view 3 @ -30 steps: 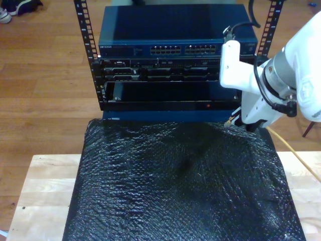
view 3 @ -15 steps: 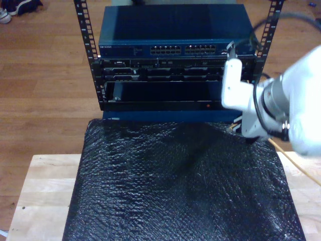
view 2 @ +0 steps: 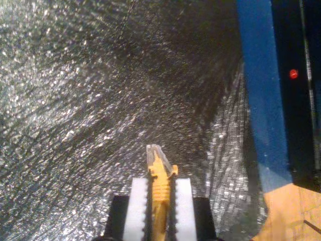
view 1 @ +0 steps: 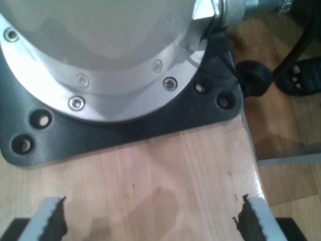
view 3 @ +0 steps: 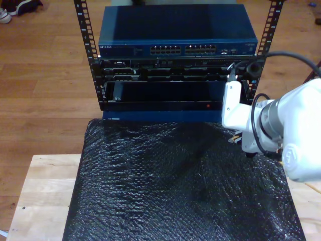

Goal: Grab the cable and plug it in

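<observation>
My second hand (view 2: 160, 201) is clamped on the cable (view 2: 159, 183) just behind its plug (view 2: 154, 153); the clear plug tip sticks out past the fingertips (view 2: 138, 201) over the black bubble wrap (view 2: 75, 100). In the exterior view that hand (view 3: 239, 140) sits at the view's right, low over the wrap (view 3: 175, 186) near its far edge, with the plug (view 3: 231, 139) showing as a small yellowish speck at the fingers. Whether the plug touches the wrap, I cannot tell.

My first hand (view 1: 150, 221) is spread wide, nothing between its serrated pads (view 1: 52, 223), hovering over the pale wooden counter (view 1: 165, 181) beside a black base plate (view 1: 200, 108) with a bolted silver flange (view 1: 125, 95).

The rack (view 3: 85, 45) beyond the wrap holds a blue network switch (view 3: 175, 35) with two blocks of ports (view 3: 183, 49); white lettering at its front toward the exterior view's left is too small to read. A red LED (view 3: 208, 106) glows on the lower unit (view 3: 165, 105).
</observation>
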Robot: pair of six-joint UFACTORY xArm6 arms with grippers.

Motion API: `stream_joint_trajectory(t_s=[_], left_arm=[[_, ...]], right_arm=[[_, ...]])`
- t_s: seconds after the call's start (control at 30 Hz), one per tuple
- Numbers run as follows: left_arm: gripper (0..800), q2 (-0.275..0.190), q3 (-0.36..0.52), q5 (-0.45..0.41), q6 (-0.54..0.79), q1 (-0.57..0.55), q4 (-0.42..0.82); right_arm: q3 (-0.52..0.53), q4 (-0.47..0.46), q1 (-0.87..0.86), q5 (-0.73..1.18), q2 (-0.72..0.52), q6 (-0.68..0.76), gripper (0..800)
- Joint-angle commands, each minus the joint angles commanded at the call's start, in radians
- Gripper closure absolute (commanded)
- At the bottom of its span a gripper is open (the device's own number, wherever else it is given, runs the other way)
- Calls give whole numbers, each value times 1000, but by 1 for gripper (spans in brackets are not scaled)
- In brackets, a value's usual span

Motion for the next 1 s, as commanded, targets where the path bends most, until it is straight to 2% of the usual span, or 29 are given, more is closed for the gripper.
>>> stream_joint_trajectory(t_s=[0.17, 0.5, 0.8, 1.0], left_arm=[[0, 0, 0, 0, 0, 0, 0], [0, 0, 0, 0, 0, 0, 0], [0, 0, 0, 0, 0, 0, 0], [0, 0, 0, 0, 0, 0, 0]], right_arm=[[-23, -29, -2, -23, 26, 5, 800], [40, -68, -41, -175, 21, -14, 800], [20, -91, -57, -301, 28, -31, 800], [6, -123, -55, -321, 37, -34, 800]])
